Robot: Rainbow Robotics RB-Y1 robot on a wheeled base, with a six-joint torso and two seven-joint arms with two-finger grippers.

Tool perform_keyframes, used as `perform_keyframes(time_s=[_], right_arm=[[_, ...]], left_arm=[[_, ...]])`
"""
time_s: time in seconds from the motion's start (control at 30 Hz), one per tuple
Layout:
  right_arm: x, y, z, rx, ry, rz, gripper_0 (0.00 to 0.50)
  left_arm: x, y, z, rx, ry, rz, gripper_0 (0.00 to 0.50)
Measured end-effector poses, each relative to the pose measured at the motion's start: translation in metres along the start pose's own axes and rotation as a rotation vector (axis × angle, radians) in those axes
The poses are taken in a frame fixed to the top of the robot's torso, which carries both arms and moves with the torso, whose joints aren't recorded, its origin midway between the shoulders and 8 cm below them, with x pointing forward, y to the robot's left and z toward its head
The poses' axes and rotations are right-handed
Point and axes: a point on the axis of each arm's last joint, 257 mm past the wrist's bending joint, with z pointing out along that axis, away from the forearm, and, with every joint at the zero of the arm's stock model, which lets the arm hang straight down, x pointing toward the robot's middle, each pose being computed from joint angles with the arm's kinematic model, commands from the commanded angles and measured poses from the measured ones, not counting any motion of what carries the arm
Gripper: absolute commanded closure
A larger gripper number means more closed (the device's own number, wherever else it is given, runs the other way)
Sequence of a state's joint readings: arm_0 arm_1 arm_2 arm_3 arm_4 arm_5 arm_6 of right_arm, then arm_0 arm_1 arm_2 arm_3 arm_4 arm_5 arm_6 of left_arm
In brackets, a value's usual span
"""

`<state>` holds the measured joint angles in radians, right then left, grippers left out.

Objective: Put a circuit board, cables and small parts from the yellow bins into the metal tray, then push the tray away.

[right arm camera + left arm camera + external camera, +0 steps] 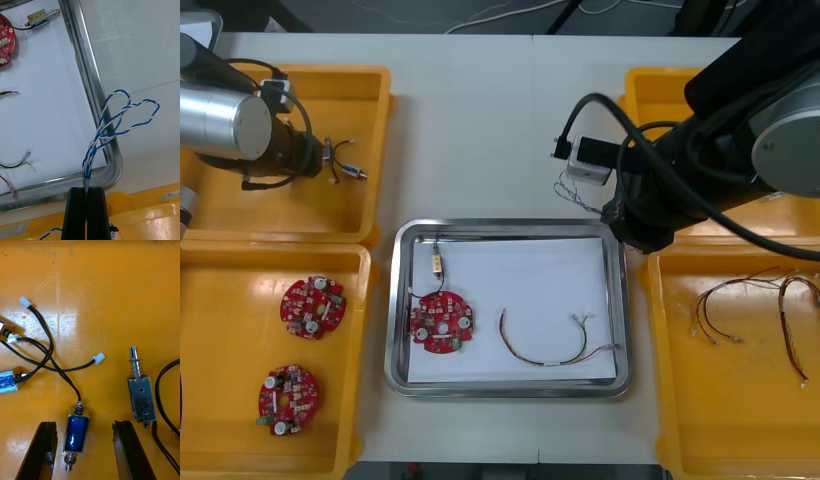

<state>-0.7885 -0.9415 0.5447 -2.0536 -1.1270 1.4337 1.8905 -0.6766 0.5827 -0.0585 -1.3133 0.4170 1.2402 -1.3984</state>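
Right gripper [87, 189] is pinched shut on the twisted blue and white cable [123, 112], holding it over the tabletop [480, 120] just outside the metal tray's [395, 300] far-right corner, loops hanging right by the rim. Inside the tray: a red circuit board [442, 325] w/ a small metal part [437, 263] just beyond it, plus a red and yellow cable [555, 345] nearer the tray's right side. Left gripper [84, 423] is over the yellow bin [360, 100] far-left of the tray, fingers spread wide either side of a blue-bodied metal part [77, 431], not gripping it.
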Motion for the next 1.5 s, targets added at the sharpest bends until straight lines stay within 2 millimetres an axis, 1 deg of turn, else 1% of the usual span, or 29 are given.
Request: perform_keyframes(time_s=[0.23, 0.4, 0.57, 0.73, 0.8, 0.93, 1.0, 1.03, 1.07, 1.2, 1.23, 1.3, 1.33, 1.37, 1.43, 1.5], right_arm=[[0.004, 0.027, 0.033, -0.028, 0.039, -0.083, 0.5], [0.006, 0.043, 0.045, -0.054, 0.07, -0.109, 0.5], [0.0, 0.05, 0.054, -0.063, 0.088, -0.154, 0.5], [-0.007, 0.047, 0.068, -0.053, 0.104, -0.179, 0.5], [-0.009, 0.045, 0.075, -0.048, 0.108, -0.187, 0.5], [-0.01, 0.044, 0.088, -0.047, 0.12, -0.192, 0.5], [-0.008, 0.044, 0.093, -0.05, 0.128, -0.187, 0.5], [-0.007, 0.045, 0.095, -0.052, 0.132, -0.185, 0.5], [-0.006, 0.045, 0.096, -0.053, 0.136, -0.184, 0.5], [-0.001, 0.045, 0.104, -0.044, 0.146, -0.196, 0.5], [0.0, 0.046, 0.107, -0.044, 0.145, -0.199, 0.5], [0.004, 0.046, 0.112, -0.044, 0.148, -0.199, 0.5], [0.006, 0.046, 0.115, -0.043, 0.149, -0.199, 0.5], [0.008, 0.046, 0.117, -0.041, 0.152, -0.2, 0.5], [0.012, 0.047, 0.121, -0.041, 0.157, -0.201, 0.5], [0.015, 0.047, 0.124, -0.043, 0.163, -0.2, 0.476]], left_arm=[[0.002, -0.002, 0.001, 0.0, 0.003, 0.008, 0.06], [0.004, -0.001, 0.003, -0.002, 0.008, 0.006, 0.06], [0.004, 0.0, 0.003, -0.004, 0.009, 0.006, 0.06], [0.005, 0.003, 0.004, -0.013, 0.01, 0.007, 0.06], [0.005, 0.004, 0.004, -0.017, 0.011, 0.008, 0.081], [0.003, 0.005, 0.004, -0.023, 0.005, 0.01, 0.093], [0.001, 0.007, 0.004, -0.027, -0.005, 0.012, 0.114], [0.0, 0.007, 0.004, -0.029, -0.008, 0.013, 0.132], [0.0, 0.007, 0.004, -0.03, -0.01, 0.013, 0.138], [-0.002, 0.011, 0.005, -0.042, -0.019, 0.018, 0.141], [-0.004, 0.012, 0.005, -0.046, -0.025, 0.02, 0.153], [-0.006, 0.013, 0.005, -0.051, -0.033, 0.022, 0.213], [-0.006, 0.013, 0.005, -0.052, -0.033, 0.022, 0.255], [-0.006, 0.013, 0.005, -0.052, -0.033, 0.022, 0.274], [-0.006, 0.013, 0.005, -0.052, -0.033, 0.022, 0.283], [-0.006, 0.013, 0.005, -0.052, -0.033, 0.022, 0.283]])
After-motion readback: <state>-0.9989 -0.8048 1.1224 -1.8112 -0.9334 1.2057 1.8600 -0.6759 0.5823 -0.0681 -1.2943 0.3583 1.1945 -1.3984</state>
